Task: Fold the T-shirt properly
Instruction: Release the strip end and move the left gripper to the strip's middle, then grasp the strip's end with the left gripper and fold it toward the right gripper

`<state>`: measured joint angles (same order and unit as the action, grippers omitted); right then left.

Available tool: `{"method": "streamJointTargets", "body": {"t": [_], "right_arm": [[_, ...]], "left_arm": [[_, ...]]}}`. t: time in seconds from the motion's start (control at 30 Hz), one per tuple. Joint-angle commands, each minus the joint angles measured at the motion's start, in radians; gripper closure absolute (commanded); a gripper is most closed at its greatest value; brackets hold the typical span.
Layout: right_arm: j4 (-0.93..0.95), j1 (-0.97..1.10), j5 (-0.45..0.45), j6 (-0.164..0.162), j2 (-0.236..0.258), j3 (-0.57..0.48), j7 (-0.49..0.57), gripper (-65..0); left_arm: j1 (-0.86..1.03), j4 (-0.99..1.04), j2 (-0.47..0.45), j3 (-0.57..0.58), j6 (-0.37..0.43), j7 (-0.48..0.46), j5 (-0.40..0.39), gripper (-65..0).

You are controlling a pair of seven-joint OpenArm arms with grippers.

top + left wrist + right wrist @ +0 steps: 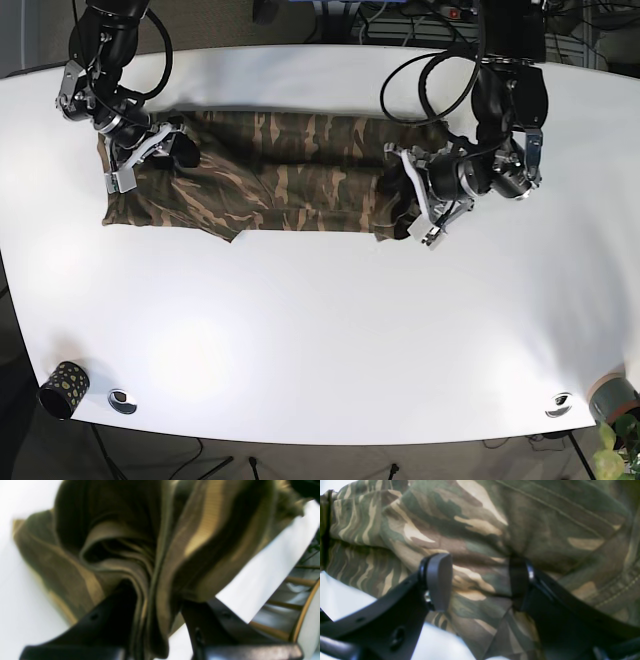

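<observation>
Near edge of the white table (320,340): one dark patterned cup (62,389) at the left corner and two small round fittings (122,400), one toward each corner. Beyond, a single camouflage T-shirt (270,180) lay flat in the table's far half, its long axis running left to right. At its right end the left gripper (157,605) had its jaws clamped on a bunched fold. At its far left end the right gripper (480,580) had jaws apart, straddling cloth.
</observation>
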<state>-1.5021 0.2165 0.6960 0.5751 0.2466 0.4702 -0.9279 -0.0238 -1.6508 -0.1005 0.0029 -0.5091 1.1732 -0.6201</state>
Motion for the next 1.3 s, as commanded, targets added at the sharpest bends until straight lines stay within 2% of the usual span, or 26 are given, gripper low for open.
{"method": "streamJointTargets", "body": {"t": [0.0, 0.17, 0.37, 0.4, 0.53, 0.8, 0.87, 0.93, 1.07, 1.17, 1.27], "right_arm": [[-0.001, -0.012, -0.025, -0.016, 0.007, -0.001, -0.035, -35.7], [-0.001, -0.016, -0.028, -0.017, 0.007, -0.001, -0.035, -35.7], [-0.001, -0.016, -0.025, -0.017, 0.007, -0.001, -0.035, -35.7], [-0.001, -0.016, -0.025, -0.017, 0.007, -0.001, -0.035, -35.7], [-0.001, -0.016, -0.025, -0.014, 0.006, -0.001, -0.035, -35.7], [-0.001, -0.016, -0.023, -0.013, 0.006, -0.003, -0.035, -35.7], [-0.001, -0.016, -0.023, -0.013, 0.006, -0.003, -0.035, -35.7], [-0.001, -0.016, -0.023, -0.013, 0.006, -0.003, -0.035, -35.7], [-0.001, -0.016, -0.023, -0.013, 0.006, -0.003, -0.035, -35.7], [-0.001, -0.016, -0.026, -0.013, 0.006, -0.003, -0.035, -35.7], [-0.001, -0.016, -0.023, -0.013, 0.006, -0.003, -0.035, -35.7]], "left_arm": [[-0.018, -0.019, 0.04, -0.004, -0.003, -0.016, 0.044, -3.6], [-0.028, -0.024, 0.1, -0.002, -0.003, -0.014, 0.118, -4.9], [-0.06, -0.018, 0.11, 0.03, -0.003, -0.012, 0.142, -22.2], [-0.06, -0.018, 0.112, 0.03, -0.003, -0.012, 0.142, -23.5], [-0.061, -0.018, 0.117, 0.042, -0.003, -0.014, 0.141, -24.0], [-0.112, -0.021, 0.132, 0.213, -0.001, 0.035, 0.141, -24.9], [-0.123, -0.025, 0.134, 0.245, -0.001, 0.035, 0.141, -30.4], [-0.133, -0.027, 0.135, 0.256, 0.02, 0.035, 0.141, -37.1], [-0.153, -0.05, 0.16, 0.259, 0.125, 0.035, 0.138, -46.9], [-0.156, -0.073, 0.173, 0.26, 0.149, 0.035, 0.138, -50.1], [-0.169, -0.081, 0.175, 0.273, 0.152, 0.035, 0.138, -50.7]]}}
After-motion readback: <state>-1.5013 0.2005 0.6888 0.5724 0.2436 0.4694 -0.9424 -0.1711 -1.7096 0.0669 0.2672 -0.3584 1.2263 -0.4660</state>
